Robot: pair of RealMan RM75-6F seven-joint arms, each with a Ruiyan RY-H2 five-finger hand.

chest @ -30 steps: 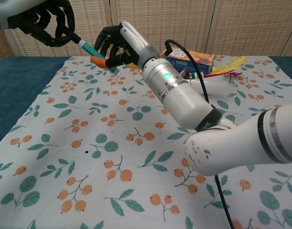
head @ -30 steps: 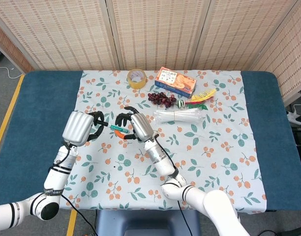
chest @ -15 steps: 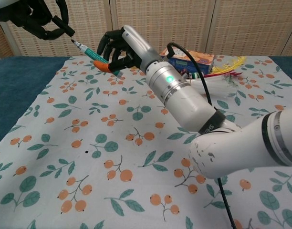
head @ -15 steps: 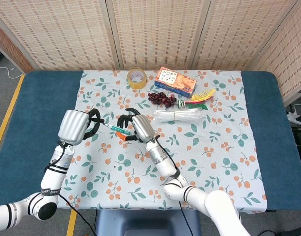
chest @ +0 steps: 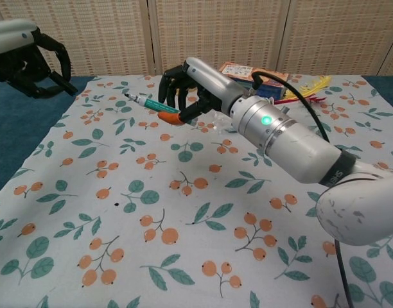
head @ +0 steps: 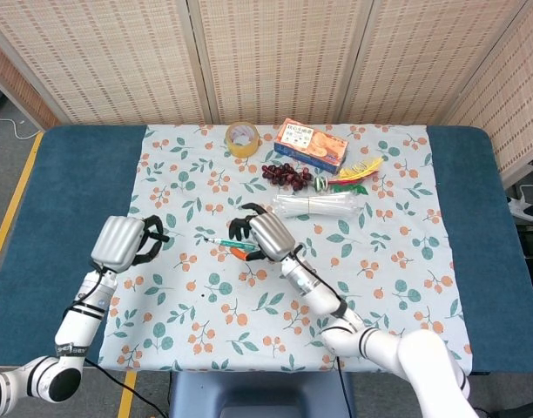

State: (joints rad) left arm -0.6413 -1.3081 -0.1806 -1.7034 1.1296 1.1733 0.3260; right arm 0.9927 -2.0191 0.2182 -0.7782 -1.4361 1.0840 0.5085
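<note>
The head view takes in the whole desk [head: 66, 174] with its flowered cloth [head: 388, 252], and along the far side a roll of tape [head: 241, 138], a snack box [head: 311, 144], a bunch of grapes [head: 286, 175], a bundle of clear sticks [head: 319, 206] and some bright clips [head: 354, 171]. The chest view sits low and close: it shows the pen [chest: 151, 105] plainly, teal body and bare tip, while from above the pen [head: 225, 244] is only a thin sliver beside the right hand [head: 265, 237].

In the chest view the right hand [chest: 187, 90] has its dark fingers [chest: 171, 82] closed on the teal body, so the pen is clamped there and held above the cloth, lying almost level with its tip pointing toward the left hand. The left hand [chest: 26, 61] has its fingers curled in with the pen's black cap between them; from above the left hand [head: 120, 245] hangs over the left edge of the cloth, well apart from the pen.

Half a second ago the left hand's fingers were right at the pen's tip, and a second ago both hands were closed on the pen together. Since then the left hand has drawn away to the left and lower, and the right hand has carried the pen a little to the right, toward the clear sticks
</note>
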